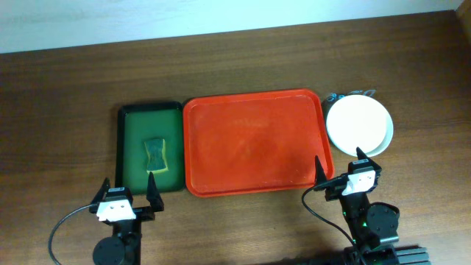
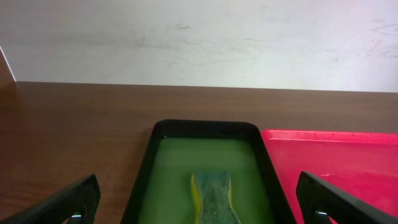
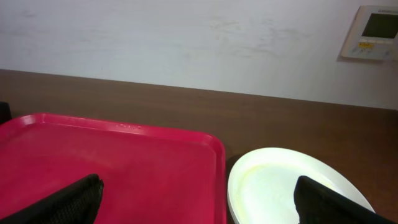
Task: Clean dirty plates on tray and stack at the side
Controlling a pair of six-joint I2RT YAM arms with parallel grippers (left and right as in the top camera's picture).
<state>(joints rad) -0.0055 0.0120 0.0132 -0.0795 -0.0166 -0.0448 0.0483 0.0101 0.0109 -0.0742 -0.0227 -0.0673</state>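
While both arms sit at the near edge of the counter (image 1: 66, 88), the left gripper (image 1: 129, 185) hangs with its jaws spread wide and nothing between them, its right finger reaching over the near rim of the dark green tray (image 1: 122, 147). The right gripper (image 1: 339, 165) is likewise wide open and holds nothing. One of its fingers is over the near right corner of the red tray (image 1: 254, 140) and the other is about at the near edge of the plates (image 1: 359, 124).

Farther in, a yellow-and-green sponge (image 1: 155, 153) lies in the middle of the green tray, which sits just beside the red tray's left side. The plates stand stacked on the counter, off the red tray and just beside its far right corner. A cream-white one is on top, with another rim showing under it; how many lie below cannot be told. Beyond the counter rises a pale wall (image 3: 186, 37) with a small panel (image 3: 375, 31) mounted on it.
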